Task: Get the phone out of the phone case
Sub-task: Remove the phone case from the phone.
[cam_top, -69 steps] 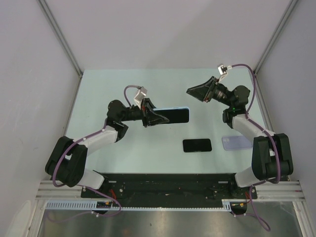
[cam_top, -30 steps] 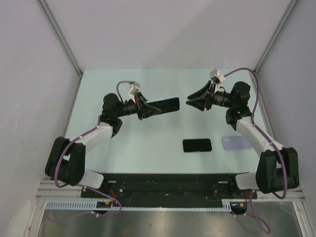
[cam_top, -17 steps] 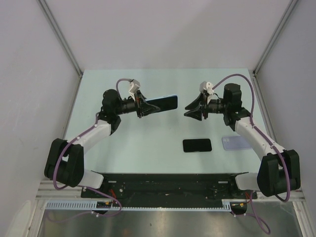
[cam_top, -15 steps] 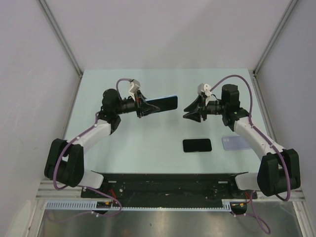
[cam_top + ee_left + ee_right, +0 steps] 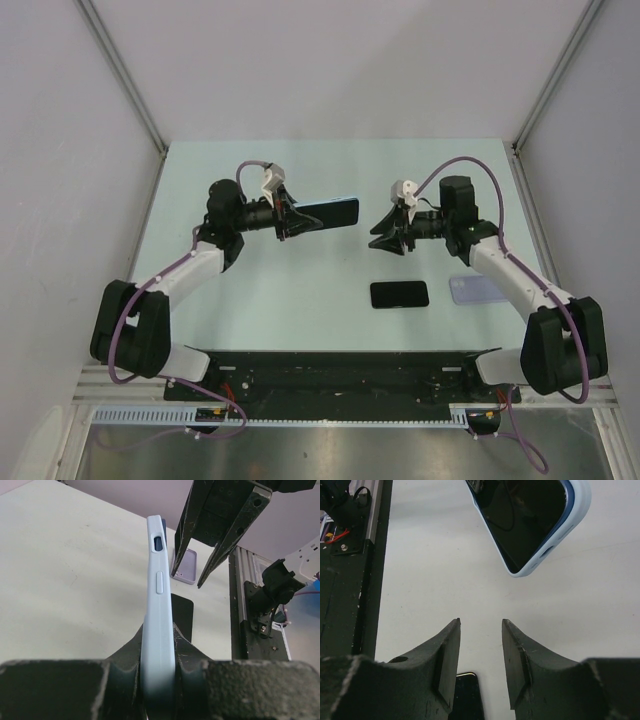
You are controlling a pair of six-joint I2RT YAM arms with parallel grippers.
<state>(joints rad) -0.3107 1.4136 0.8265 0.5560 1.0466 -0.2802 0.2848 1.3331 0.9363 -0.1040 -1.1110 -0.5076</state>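
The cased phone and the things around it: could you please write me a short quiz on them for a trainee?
1. True or false: the right tool is shut on the blue-cased phone.
2. Which of these lies on the table beside the bare black phone? A) a lilac case B) a mug C) a charger
3. Which tool holds the blue-cased phone clear of the table?

Key: 1 false, its jaws stand open, short of the phone; 2 A; 3 the left tool.
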